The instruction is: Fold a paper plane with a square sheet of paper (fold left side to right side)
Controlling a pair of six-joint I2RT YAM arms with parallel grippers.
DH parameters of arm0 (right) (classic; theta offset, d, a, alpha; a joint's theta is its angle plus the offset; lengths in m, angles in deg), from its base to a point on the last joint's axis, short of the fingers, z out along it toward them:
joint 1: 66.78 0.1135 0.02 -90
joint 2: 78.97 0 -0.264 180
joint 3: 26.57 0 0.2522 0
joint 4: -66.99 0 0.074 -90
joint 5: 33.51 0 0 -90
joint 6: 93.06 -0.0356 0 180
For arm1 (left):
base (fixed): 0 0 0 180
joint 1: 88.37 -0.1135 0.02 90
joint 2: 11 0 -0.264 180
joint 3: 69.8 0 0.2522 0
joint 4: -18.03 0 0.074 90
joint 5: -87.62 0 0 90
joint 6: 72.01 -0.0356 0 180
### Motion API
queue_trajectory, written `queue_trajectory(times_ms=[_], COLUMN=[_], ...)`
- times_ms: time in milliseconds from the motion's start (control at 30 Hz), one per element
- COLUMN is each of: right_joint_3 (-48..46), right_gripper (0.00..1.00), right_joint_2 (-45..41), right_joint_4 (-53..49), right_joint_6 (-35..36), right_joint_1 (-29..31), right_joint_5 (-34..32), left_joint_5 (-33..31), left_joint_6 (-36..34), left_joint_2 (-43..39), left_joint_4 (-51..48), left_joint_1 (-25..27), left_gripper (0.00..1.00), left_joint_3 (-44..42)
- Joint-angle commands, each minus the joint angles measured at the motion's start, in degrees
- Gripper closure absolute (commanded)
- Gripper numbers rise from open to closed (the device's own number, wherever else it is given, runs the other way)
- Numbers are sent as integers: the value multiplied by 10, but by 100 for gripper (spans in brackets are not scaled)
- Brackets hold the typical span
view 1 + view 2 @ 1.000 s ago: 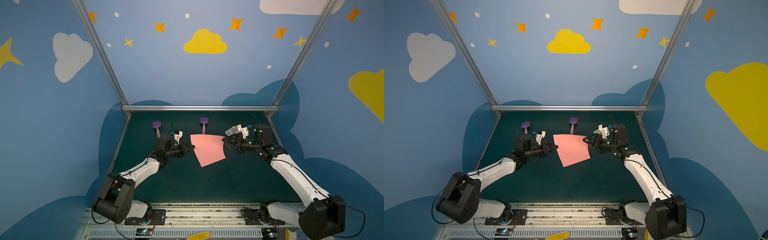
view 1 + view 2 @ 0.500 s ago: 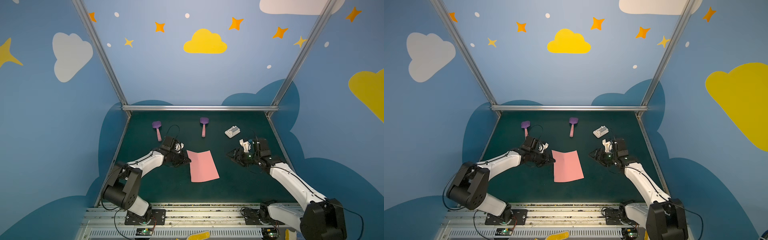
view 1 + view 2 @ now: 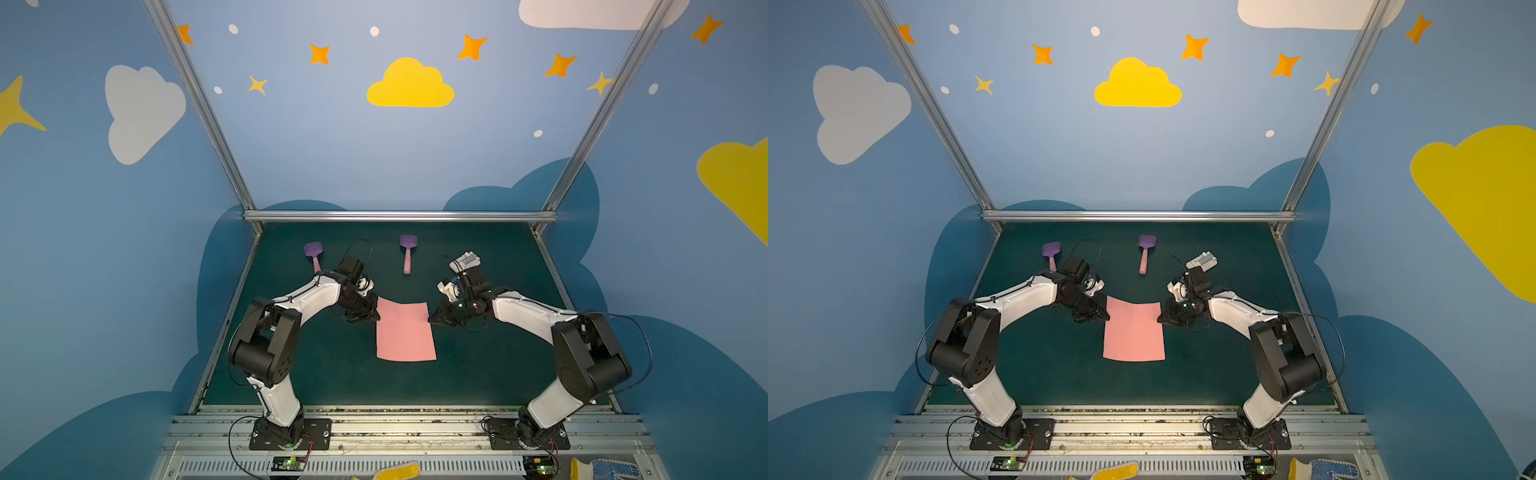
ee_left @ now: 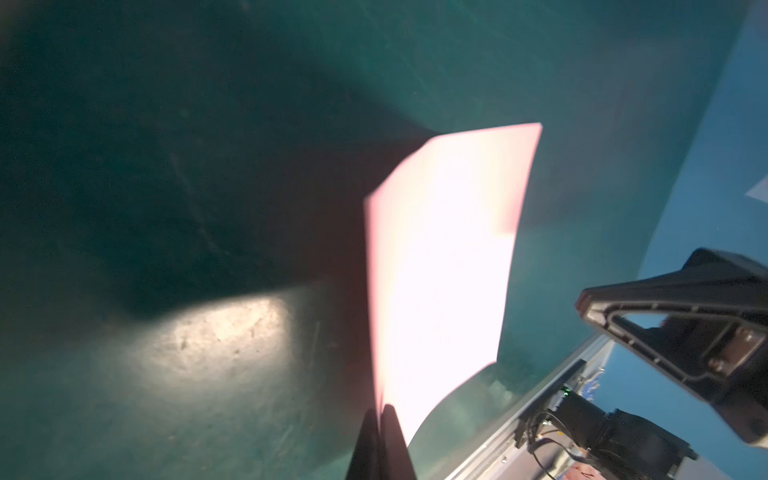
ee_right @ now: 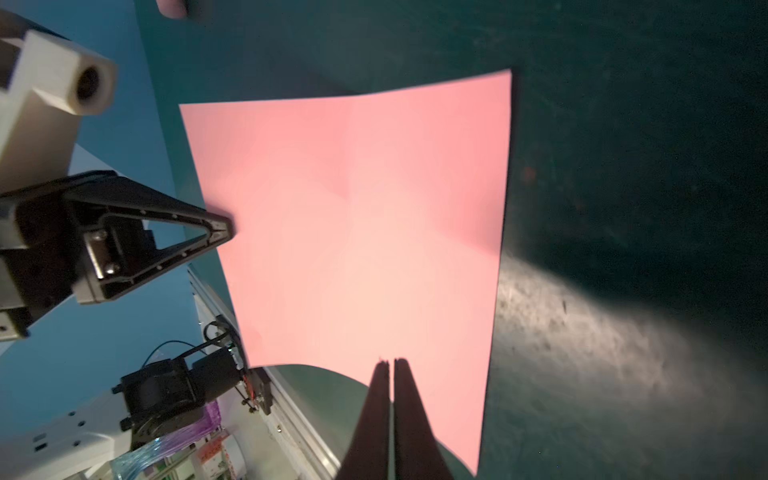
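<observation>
A: where's the square sheet of paper (image 3: 405,330)?
B: mid desk (image 3: 332,374), unfolded, spanning between the two claws; faint centre crease shows in the right wrist view
A: left claw (image 3: 372,318)?
B: clenched on the sheet's left edge, toward the far end
A: right claw (image 3: 432,320)?
B: shut just over the right edge, opposite it. Sheet bows between them; can't tell if its near edge touches the desk
A: anything else?
B: left spatula (image 3: 313,255), middle spatula (image 3: 407,251), white block (image 3: 467,259) at the back, apart from the sheet
</observation>
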Motion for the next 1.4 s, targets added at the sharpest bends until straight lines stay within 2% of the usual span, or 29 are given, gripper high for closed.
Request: queue_trajectory(times_ms=[0, 133, 433, 700, 967, 1367], right_joint_3=[34, 59, 52, 33, 20, 32], right_gripper=[100, 100, 100, 100, 100, 100], right_joint_2=[39, 79, 122, 136, 143, 116], right_joint_4=[-6, -8, 11, 33, 49, 50], right_joint_6=[22, 27, 17, 9, 3, -8], right_joint_1=[4, 7, 11, 11, 12, 12], right_joint_5=[-8, -5, -8, -10, -3, 32], left_joint_5=[-31, -39, -71, -134, -121, -85], left_joint_6=[-53, -62, -59, -31, 6, 60], left_joint_2=[20, 40, 58, 86, 132, 218], left_joint_4=[-73, -92, -117, -164, -162, -120], left_joint_1=[2, 3, 23, 83, 146, 170], left_gripper=[96, 96, 96, 96, 96, 96], left_joint_3=[40, 69, 109, 170, 236, 298])
